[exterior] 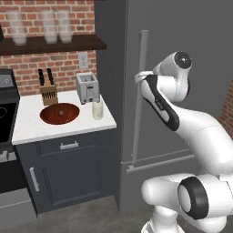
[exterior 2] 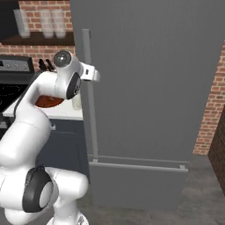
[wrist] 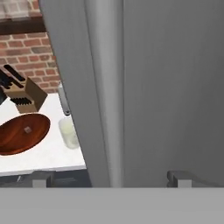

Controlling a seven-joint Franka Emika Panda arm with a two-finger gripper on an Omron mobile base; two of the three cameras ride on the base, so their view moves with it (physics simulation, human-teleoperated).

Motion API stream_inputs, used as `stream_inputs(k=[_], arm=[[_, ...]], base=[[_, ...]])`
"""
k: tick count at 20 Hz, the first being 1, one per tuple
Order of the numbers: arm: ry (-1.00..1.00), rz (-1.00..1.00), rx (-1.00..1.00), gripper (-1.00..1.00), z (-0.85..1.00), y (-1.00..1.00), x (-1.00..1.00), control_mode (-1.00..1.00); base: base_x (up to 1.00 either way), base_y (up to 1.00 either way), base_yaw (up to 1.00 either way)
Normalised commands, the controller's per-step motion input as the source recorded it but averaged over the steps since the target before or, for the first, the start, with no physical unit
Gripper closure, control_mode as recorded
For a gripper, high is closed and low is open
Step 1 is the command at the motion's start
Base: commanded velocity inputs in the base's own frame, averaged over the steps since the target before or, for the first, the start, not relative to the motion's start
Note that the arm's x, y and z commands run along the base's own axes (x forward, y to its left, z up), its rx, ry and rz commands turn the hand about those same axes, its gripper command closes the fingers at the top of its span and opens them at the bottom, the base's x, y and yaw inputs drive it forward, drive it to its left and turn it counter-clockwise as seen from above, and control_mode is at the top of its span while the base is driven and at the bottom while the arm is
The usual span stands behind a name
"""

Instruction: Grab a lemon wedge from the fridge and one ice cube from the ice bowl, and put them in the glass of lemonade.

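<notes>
The fridge (exterior: pixel 182 45) is a tall dark grey appliance and its door is closed, so the lemon wedge is hidden. My gripper (wrist: pixel 109 178) is open at the long light-grey bar handle (wrist: pixel 105 87), one fingertip (wrist: pixel 41 178) on each side of it, not gripping. From the base views the hand (exterior: pixel 142 77) sits at the upper part of the handle (exterior 2: pixel 88 96). On the white counter to the left stands the reddish-brown ice bowl (exterior: pixel 45 116) with a small ice cube (wrist: pixel 27 129) inside. The glass of lemonade (exterior: pixel 97 109) stands beside the bowl, near the fridge.
A toaster (exterior: pixel 87 87) and a knife block (exterior: pixel 48 91) stand at the back of the counter. Frosted jars (exterior: pixel 50 25) line a dark shelf on the brick wall. A stove (exterior: pixel 4 113) borders the counter on the left. Dark cabinets sit below.
</notes>
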Motion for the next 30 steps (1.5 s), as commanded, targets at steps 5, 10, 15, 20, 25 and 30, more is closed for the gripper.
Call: stream_inputs(k=[5, 10, 15, 20, 25, 30], arm=[[-0.01, 0.00, 0.00, -1.00, -0.10, 0.00, 0.70, -1.00], [-0.02, 0.00, 0.00, -1.00, -0.21, 0.01, 0.64, -1.00], [-0.16, 0.00, 0.00, -1.00, -0.41, 0.00, 0.51, -1.00], [-0.18, 0.00, 0.00, -1.00, -0.42, 0.00, 0.53, -1.00], [-0.09, 0.00, 0.00, -1.00, -0.28, 0.00, 0.58, -1.00], [0.00, 0.00, 0.00, -1.00, -0.05, 0.00, 0.84, -1.00]], base=[[0.00, 0.00, 0.00], [0.00, 0.00, 0.00], [0.00, 0.00, 0.00], [0.00, 0.00, 0.00], [0.00, 0.00, 0.00], [0.00, 0.00, 0.00]])
